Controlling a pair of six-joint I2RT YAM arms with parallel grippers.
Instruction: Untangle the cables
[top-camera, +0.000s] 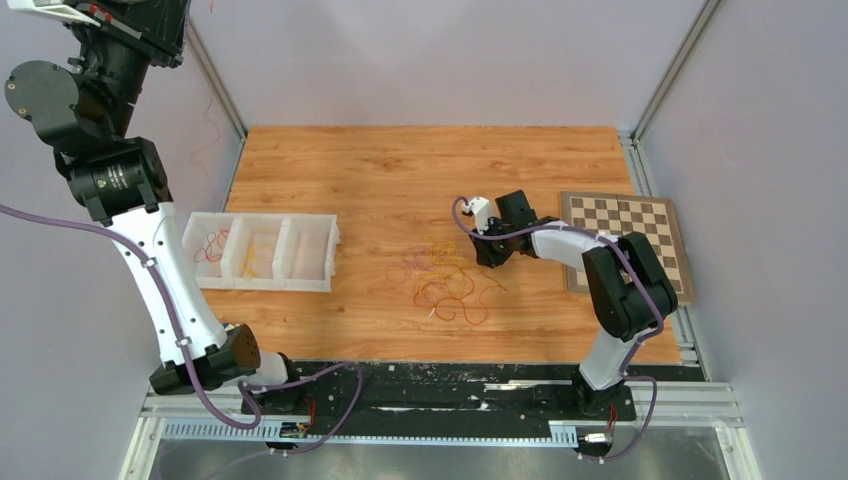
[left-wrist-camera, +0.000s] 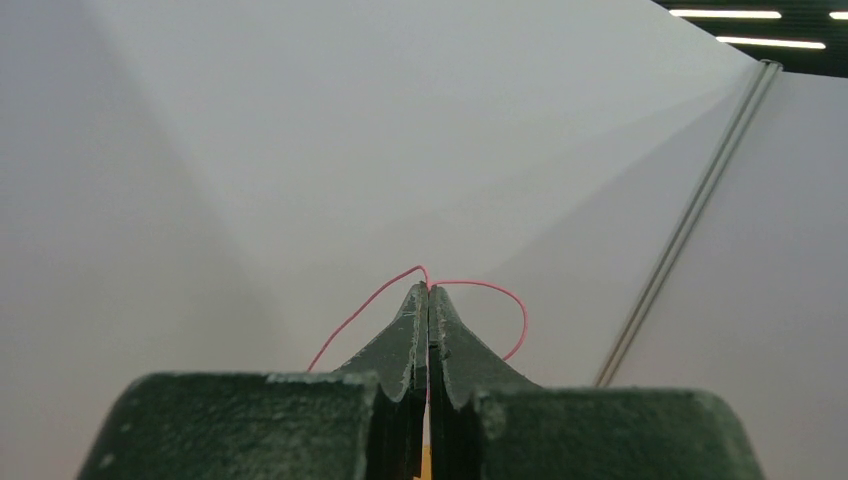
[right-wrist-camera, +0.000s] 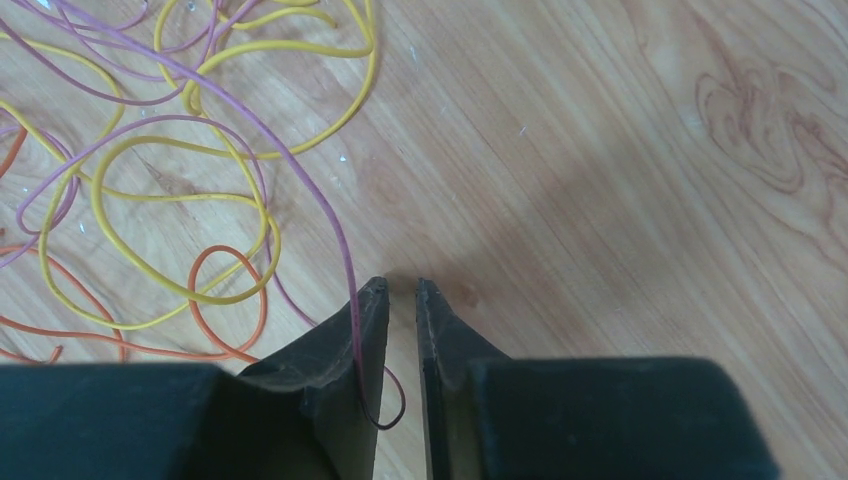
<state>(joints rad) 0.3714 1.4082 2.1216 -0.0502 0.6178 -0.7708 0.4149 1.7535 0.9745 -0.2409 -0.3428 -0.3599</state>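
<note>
Cables partly sorted: left pincer pinches a red cable aloft; right pincer, narrowly spread, has a pink cable loose between its jaws. Next, likely, red goes into the tray.

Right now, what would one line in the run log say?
left jaws: shut on red cable | right jaws: open, pink cable between | tangle: on table
</note>
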